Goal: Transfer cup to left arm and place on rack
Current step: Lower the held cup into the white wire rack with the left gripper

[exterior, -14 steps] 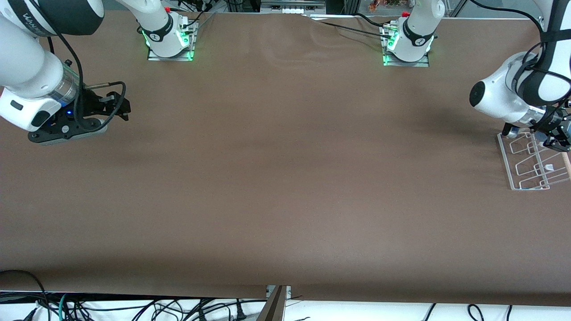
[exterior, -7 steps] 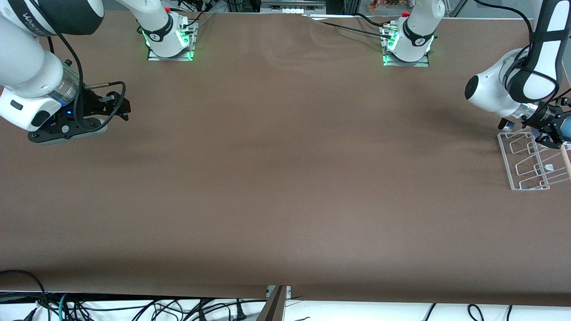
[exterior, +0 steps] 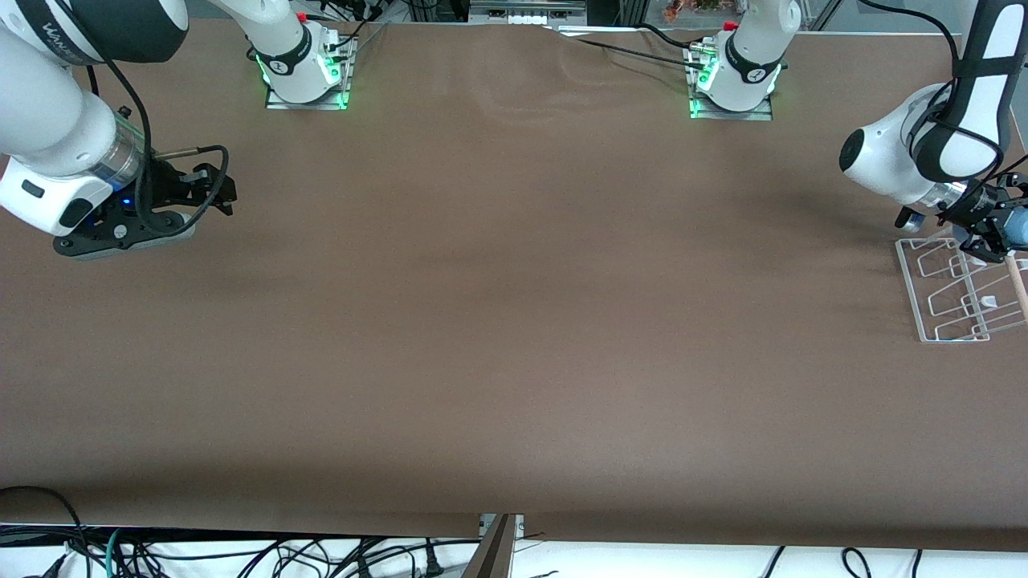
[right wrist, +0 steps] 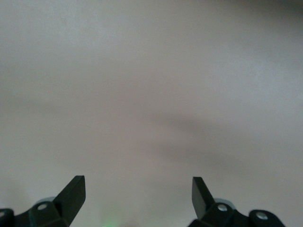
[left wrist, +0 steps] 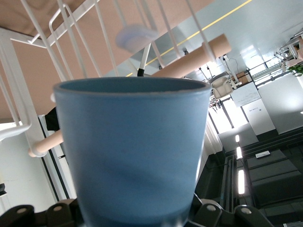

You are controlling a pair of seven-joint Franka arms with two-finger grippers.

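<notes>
The light-blue cup is gripped by my left gripper, which is shut on its base. They hang low over the end of the white wire rack that lies farther from the front camera. In the left wrist view the cup fills the middle, mouth toward the rack's wire loops, a white-capped peg and the wooden rod. My right gripper waits open and empty high above the cloth at the right arm's end of the table, its fingers spread wide.
A brown cloth covers the table. The two arm bases stand along the edge farthest from the front camera. The rack sits at the table's edge at the left arm's end. Cables hang below the near edge.
My left gripper has come down a little and turned over the rack's end, bringing the blue cup into the front view. The right arm has not moved.
</notes>
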